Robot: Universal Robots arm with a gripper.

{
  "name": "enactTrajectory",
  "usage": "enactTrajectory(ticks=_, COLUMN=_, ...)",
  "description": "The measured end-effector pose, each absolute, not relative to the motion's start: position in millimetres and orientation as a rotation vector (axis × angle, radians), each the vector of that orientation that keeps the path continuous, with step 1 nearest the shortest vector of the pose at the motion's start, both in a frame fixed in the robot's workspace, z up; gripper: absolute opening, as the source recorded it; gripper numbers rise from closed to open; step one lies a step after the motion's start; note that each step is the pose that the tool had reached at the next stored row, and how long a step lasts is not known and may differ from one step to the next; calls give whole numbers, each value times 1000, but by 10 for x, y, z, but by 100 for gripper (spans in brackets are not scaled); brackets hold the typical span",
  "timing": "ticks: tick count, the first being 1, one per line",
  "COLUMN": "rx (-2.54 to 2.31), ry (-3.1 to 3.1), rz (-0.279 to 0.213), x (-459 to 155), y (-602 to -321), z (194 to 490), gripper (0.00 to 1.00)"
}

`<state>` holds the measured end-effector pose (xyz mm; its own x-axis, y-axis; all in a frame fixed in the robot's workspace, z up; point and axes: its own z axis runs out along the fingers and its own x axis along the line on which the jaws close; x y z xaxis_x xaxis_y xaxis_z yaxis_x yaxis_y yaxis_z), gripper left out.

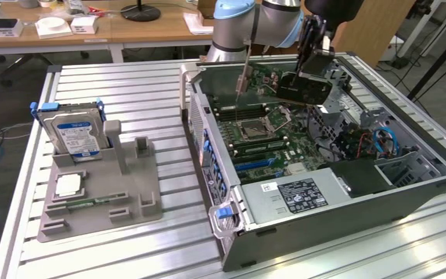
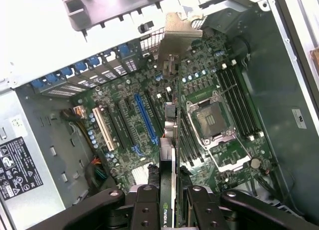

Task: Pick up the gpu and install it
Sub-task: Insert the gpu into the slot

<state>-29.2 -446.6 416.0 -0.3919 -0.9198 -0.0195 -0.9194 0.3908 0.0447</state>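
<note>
The tool (image 2: 172, 206) is closed partway on the gpu (image 2: 170, 135), holding the thin card edge-on (silver bracket at its far end) above the open metal computer case (image 1: 432, 174). Inside the case lie the green motherboard (image 1: 263, 136), with a long blue slot (image 2: 144, 115) and a square socket (image 2: 212, 123), and a boxy grey power supply (image 1: 297, 195). The case stands on a ribbed aluminium worktop (image 1: 130, 87).

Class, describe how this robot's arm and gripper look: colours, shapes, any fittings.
The arm is a thick, round, silver-grey metal tube with a light blue cap at its joint. The gripper is matte black, with two jointed link fingers studded with round screw heads.
</note>
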Motion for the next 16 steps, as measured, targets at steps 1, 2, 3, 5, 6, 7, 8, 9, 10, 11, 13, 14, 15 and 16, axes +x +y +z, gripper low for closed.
enactTrajectory(ticks=1, rx=1736, ry=-2607, rz=-75, x=-293, y=-4466, z=4160, gripper=26)
enactTrajectory(ticks=2, rx=1744, ry=-2602, rz=-75, x=-293, y=-4466, z=4160, gripper=26)
enactTrajectory(ticks=3, rx=1751, ry=-2597, rz=-75, x=-293, y=-4466, z=4160, gripper=26)
enactTrajectory(ticks=5, rx=1767, ry=-2585, rz=-75, x=-293, y=-4466, z=4160, gripper=26)
enactTrajectory(ticks=6, rx=1776, ry=-2580, rz=-75, x=-293, y=-4466, z=4160, gripper=26)
enactTrajectory(ticks=7, rx=1784, ry=-2574, rz=-75, x=-293, y=-4466, z=4160, gripper=26)
enactTrajectory(ticks=8, rx=1792, ry=-2567, rz=-75, x=-293, y=-4466, z=4160, gripper=26)
enactTrajectory(ticks=9, rx=1802, ry=-2560, rz=-75, x=-293, y=-4466, z=4160, gripper=26)
enactTrajectory(ticks=10, rx=1813, ry=-2552, rz=-75, x=-293, y=-4466, z=4160, gripper=26)
enactTrajectory(ticks=11, rx=1825, ry=-2544, rz=-75, x=-293, y=-4466, z=4160, gripper=26)
enactTrajectory(ticks=13, rx=1852, ry=-2524, rz=-74, x=-293, y=-4466, z=4160, gripper=26)
enactTrajectory(ticks=14, rx=1865, ry=-2514, rz=-74, x=-293, y=-4466, z=4159, gripper=26)
enactTrajectory(ticks=15, rx=1878, ry=-2505, rz=-74, x=-292, y=-4465, z=4159, gripper=26)
enactTrajectory(ticks=16, rx=1891, ry=-2495, rz=-73, x=-292, y=-4465, z=4158, gripper=26)
